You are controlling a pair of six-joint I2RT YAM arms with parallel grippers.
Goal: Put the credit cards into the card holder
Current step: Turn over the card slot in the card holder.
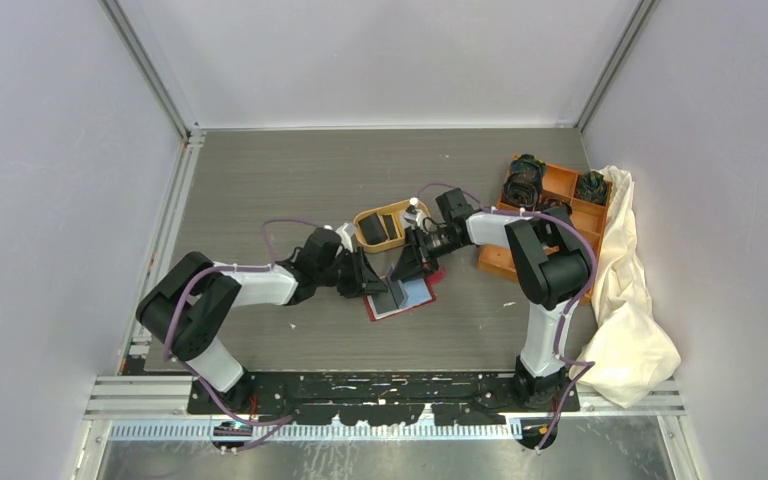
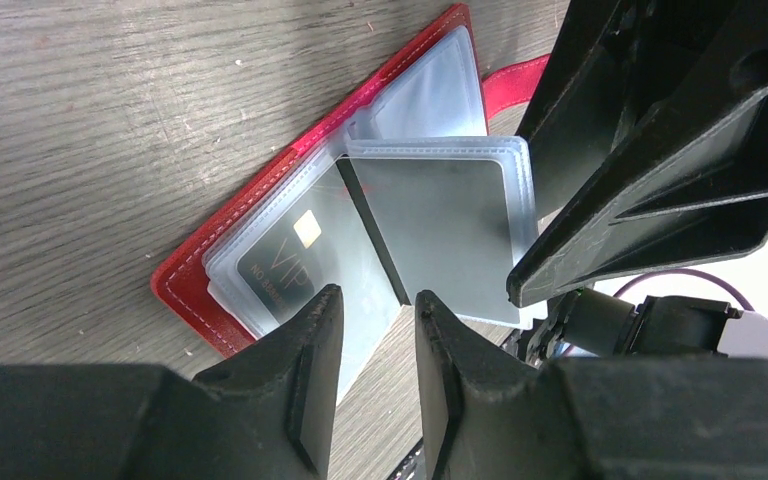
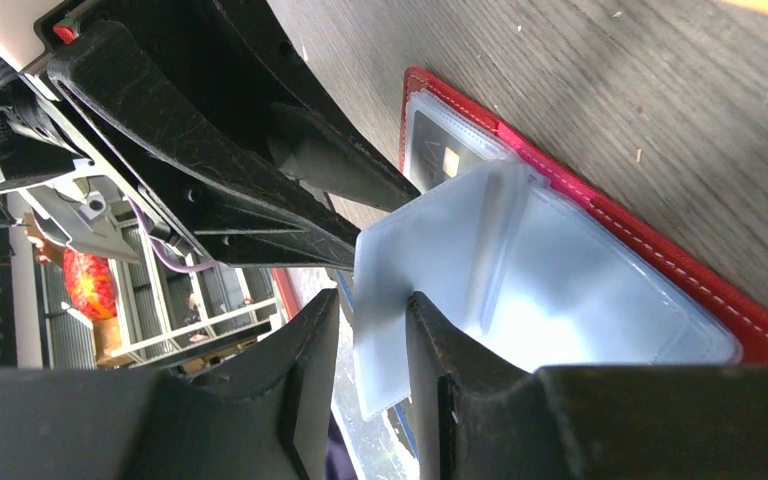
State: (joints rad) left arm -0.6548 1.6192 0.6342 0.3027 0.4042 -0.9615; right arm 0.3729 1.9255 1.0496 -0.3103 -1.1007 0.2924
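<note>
The card holder point(image 1: 420, 296) lies open and flat on the table point(image 1: 280, 180), between the two arms, with its pale lining turned upward. One black card point(image 2: 290, 252), marked VIP and carrying a gold chip, sits in a clear pocket of the card holder, on the side nearer to the left gripper point(image 2: 375, 300). From the fold of the card holder one plastic leaf point(image 2: 440, 230) stands up, tilted. Something dark grey seems to be inside it, but I cannot tell if it is a card.

The left gripper hangs low over the left part of the card holder. Its fingers are apart with a narrow gap, and nothing is pressed between them. The dark edge of the raised leaf ends just beside one fingertip.

The right gripper point(image 3: 372, 305) reaches the card holder from its far right side. Its fingers are also a little apart, and the free corner of the raised leaf is in the gap. A thin strip of background shows between the leaf and one finger, so I cannot tell if the leaf is really gripped.

Just behind the card holder stands the orange oval tray point(image 1: 390, 208), with the other credit cards point(image 1: 380, 229), black ones, inside it. Well to the right of the card holder is the orange box point(image 1: 558, 182) with black coiled bands point(image 1: 525, 180), and beyond the box lies a cream cloth point(image 1: 630, 300).
</note>
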